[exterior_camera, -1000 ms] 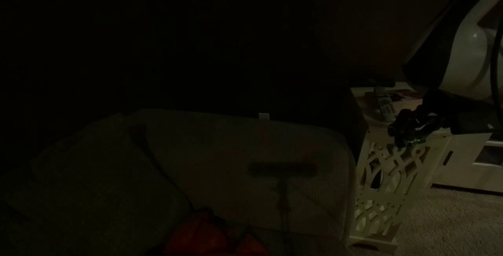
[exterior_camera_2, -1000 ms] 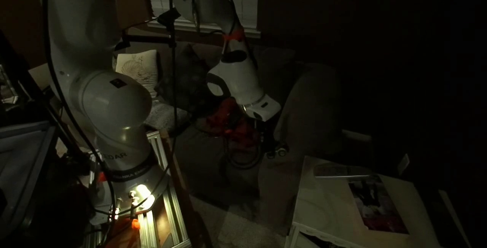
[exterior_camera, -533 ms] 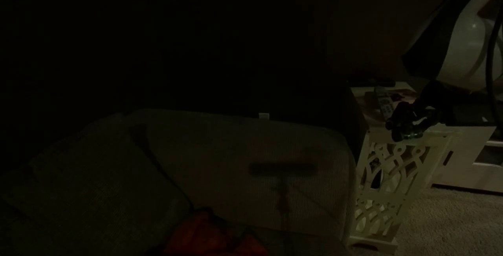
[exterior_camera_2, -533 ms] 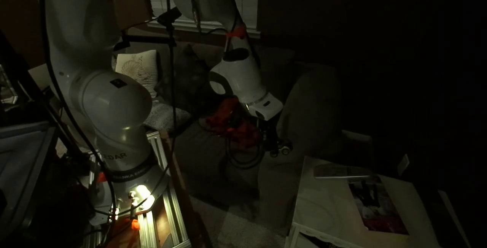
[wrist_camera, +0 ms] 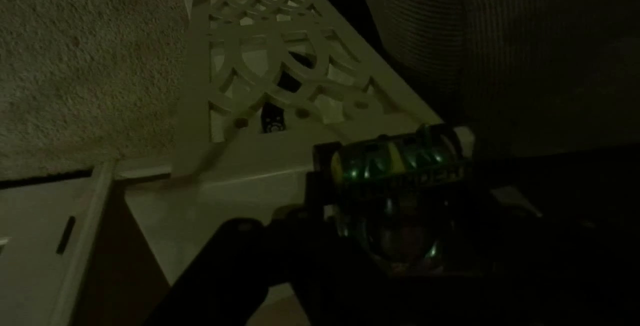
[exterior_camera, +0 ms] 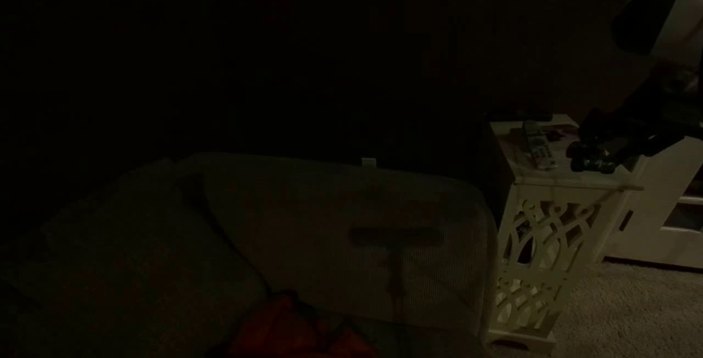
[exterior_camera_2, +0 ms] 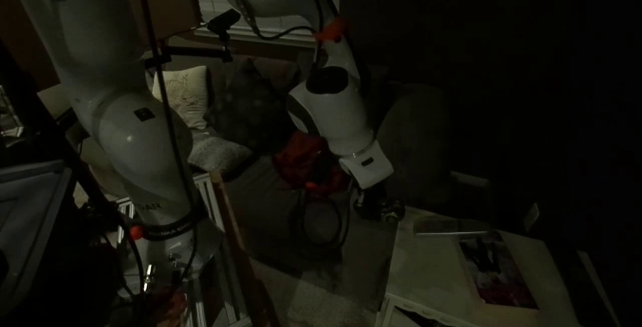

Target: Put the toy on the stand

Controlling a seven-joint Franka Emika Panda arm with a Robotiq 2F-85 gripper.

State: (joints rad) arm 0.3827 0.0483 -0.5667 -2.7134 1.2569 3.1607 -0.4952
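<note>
The stand is the white side table with lattice sides [exterior_camera: 541, 190]; its top shows in an exterior view [exterior_camera_2: 421, 272] and its front panel in the wrist view [wrist_camera: 240, 153]. The toy is small, shiny green and yellow with dark lettering and round ends [wrist_camera: 400, 163]. My gripper [wrist_camera: 392, 176] is shut on the toy, with a dark finger on each side. In exterior views the gripper [exterior_camera: 590, 141] [exterior_camera_2: 381, 206] holds the toy [exterior_camera: 593, 166] [exterior_camera_2: 392, 214] near the stand's front edge and corner. The gap between toy and top is hard to tell. Much is dark.
A remote [exterior_camera: 541, 146] and a printed picture or booklet [exterior_camera_2: 496, 269] lie on the stand's top. A dark object [exterior_camera: 519, 114] is at its back. A couch [exterior_camera: 340, 210] with a red bag-like item [exterior_camera_2: 303, 159] stands beside it. A white cabinet [exterior_camera: 653, 215] is behind.
The arm has swung, carrying the toy toward the stand: rightward and up in an exterior view, rightward and slightly down in an exterior view. The toy stays held. The light at the arm's base has dimmed.
</note>
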